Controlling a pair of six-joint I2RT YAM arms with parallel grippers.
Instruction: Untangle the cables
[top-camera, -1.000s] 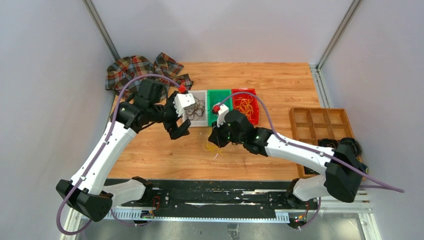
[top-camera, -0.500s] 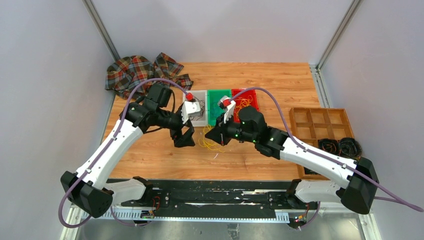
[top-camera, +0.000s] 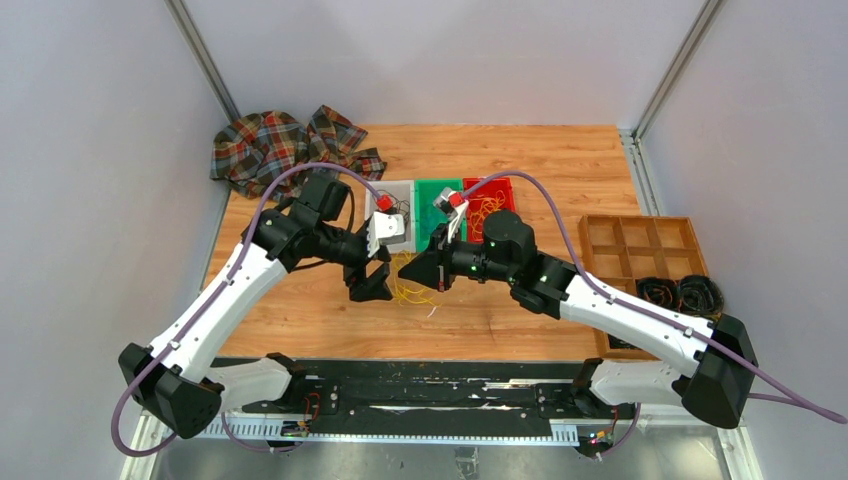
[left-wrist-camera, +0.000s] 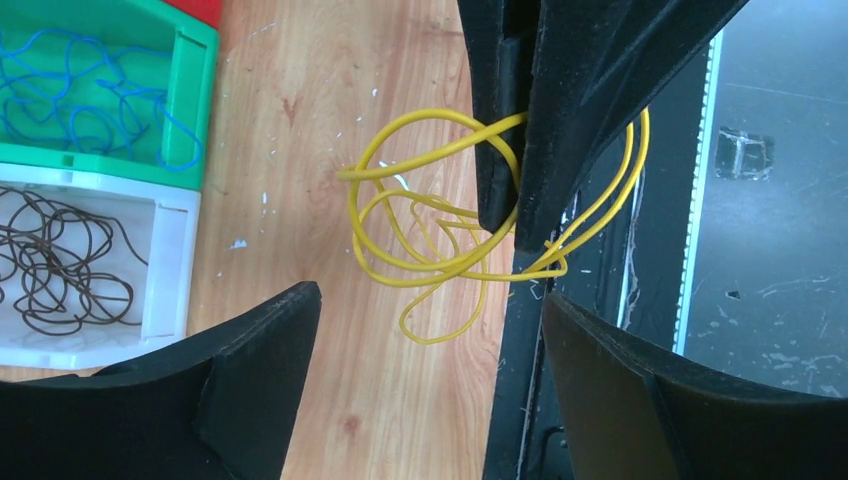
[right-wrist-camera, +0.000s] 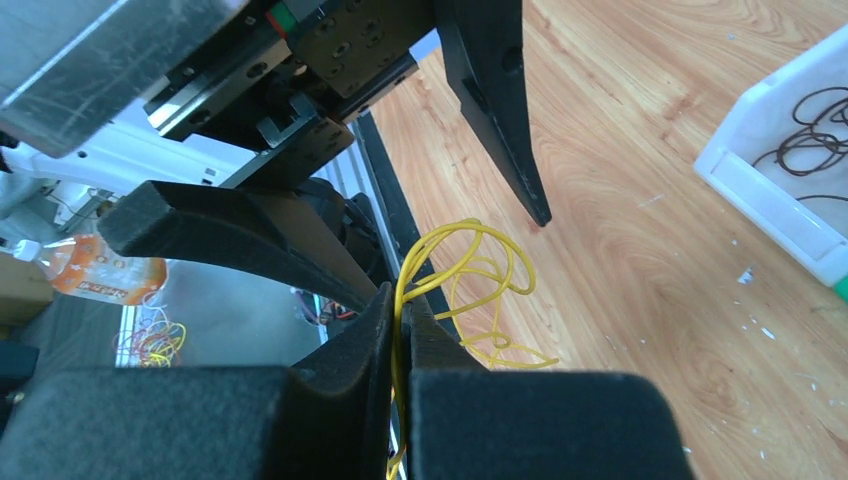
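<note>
A tangle of yellow cables (left-wrist-camera: 430, 240) hangs well above the wooden table (top-camera: 520, 310), near its front edge. My right gripper (right-wrist-camera: 399, 303) is shut on one yellow strand of it; the loops (right-wrist-camera: 475, 262) dangle past its tips. In the top view the right gripper (top-camera: 408, 270) points left. My left gripper (left-wrist-camera: 430, 390) is open and empty, its jaws wide apart beside the tangle. It sits just left of the yellow cables (top-camera: 412, 292) in the top view (top-camera: 372, 282). Blue cables (left-wrist-camera: 90, 90) lie in a green bin, dark cables (left-wrist-camera: 60, 265) in a white bin.
The white bin (top-camera: 384, 192), the green bin (top-camera: 432, 188) and a red bin (top-camera: 500, 186) holding yellow cables stand in a row behind the grippers. A plaid cloth (top-camera: 275, 145) lies at the back left. A wooden divided tray (top-camera: 640, 245) with black wire coils (top-camera: 680, 292) is at the right.
My right gripper has risen, holding the yellow tangle. My left gripper has come nearer and lower, from the white bin to beside the tangle.
</note>
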